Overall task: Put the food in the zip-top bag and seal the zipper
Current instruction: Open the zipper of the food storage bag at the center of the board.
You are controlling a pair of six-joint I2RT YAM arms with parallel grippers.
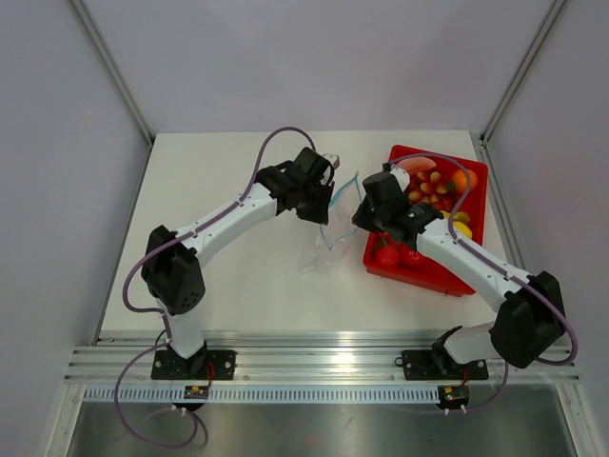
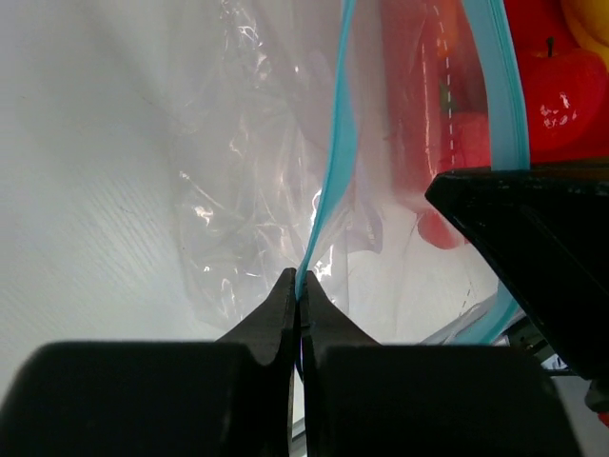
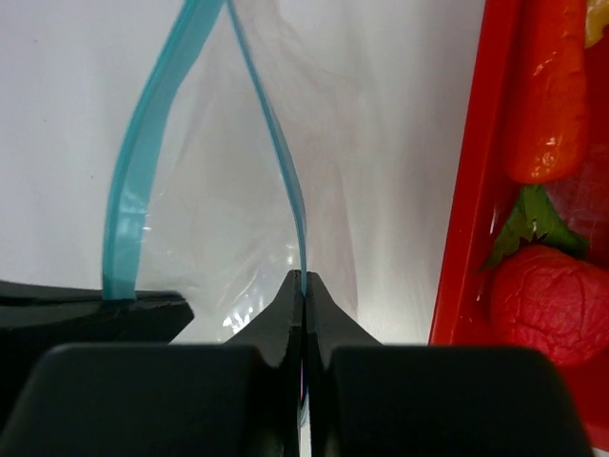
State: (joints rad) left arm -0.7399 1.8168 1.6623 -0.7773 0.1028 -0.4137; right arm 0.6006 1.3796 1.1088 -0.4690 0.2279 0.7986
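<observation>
my left gripper point(image 2: 299, 286) is clamped tight on 1 lip of the thin light blue zipper strip point(image 2: 335, 162) along the mouth of the clear crinkly zip-top bag point(image 1: 328, 240), which sits between my 2 arms. my right gripper point(image 3: 303, 284) pinches the other lip the same way. the 2 lips bow apart and the mouth gapes beside the red rectangular plastic tray point(image 3: 466, 190), i judge so that loading is easy. the small toy food point(image 1: 433, 186) sits in that 1 tray, and i see none in the 1 bag. close by i count 1 orange carrot point(image 3: 547, 86) and 1 bumpy red berry point(image 3: 542, 314). the rest is too small to count.
</observation>
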